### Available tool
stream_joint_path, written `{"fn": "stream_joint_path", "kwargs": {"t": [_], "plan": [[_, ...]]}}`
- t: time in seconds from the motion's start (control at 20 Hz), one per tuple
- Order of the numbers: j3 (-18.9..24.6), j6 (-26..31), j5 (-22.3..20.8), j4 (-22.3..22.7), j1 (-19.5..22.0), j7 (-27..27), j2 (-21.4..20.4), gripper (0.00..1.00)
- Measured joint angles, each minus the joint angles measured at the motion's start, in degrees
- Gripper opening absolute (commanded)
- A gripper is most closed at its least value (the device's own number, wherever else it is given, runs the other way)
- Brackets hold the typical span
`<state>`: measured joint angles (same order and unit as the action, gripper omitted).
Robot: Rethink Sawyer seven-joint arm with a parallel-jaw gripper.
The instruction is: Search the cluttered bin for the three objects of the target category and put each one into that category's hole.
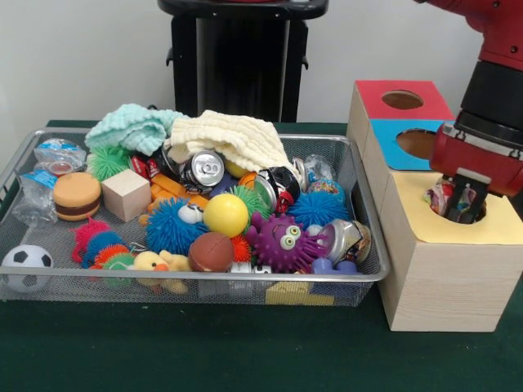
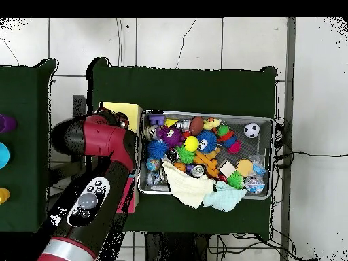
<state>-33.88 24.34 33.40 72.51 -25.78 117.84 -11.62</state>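
The wire mesh bin (image 1: 372, 276) lies on the green table, full of toys, cans and cloths; it also shows in the overhead view (image 2: 204, 113). To its right stands a row of wooden boxes with a red top (image 1: 372, 96), a blue top (image 1: 391, 155) and a yellow top (image 1: 498, 230), each with a round hole. My gripper (image 1: 458, 202) hangs right at the yellow box's hole, shut on a crumpled colourful shiny item (image 1: 439, 198). In the overhead view the arm (image 2: 102, 146) covers the gripper.
In the bin lie crushed cans (image 1: 204, 170) (image 1: 278, 186) (image 1: 347, 238), a purple spiky ball with eyes (image 1: 282, 241), a yellow ball (image 1: 225, 215), a soccer ball (image 1: 26, 265), a burger toy (image 1: 77, 196), a wooden cube (image 1: 126, 194) and cream (image 1: 233, 139) and mint (image 1: 135, 126) cloths.
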Motion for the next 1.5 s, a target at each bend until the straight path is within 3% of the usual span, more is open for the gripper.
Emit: {"fn": "stream_joint_path", "kwargs": {"t": [0.5, 1.5], "plan": [[3.39, -5.11, -0.22, 1.22, 2.25, 0.0, 0.42, 0.0], [4.62, -9.18, -0.54, 2.95, 2.35, 0.0, 0.06, 0.0]]}}
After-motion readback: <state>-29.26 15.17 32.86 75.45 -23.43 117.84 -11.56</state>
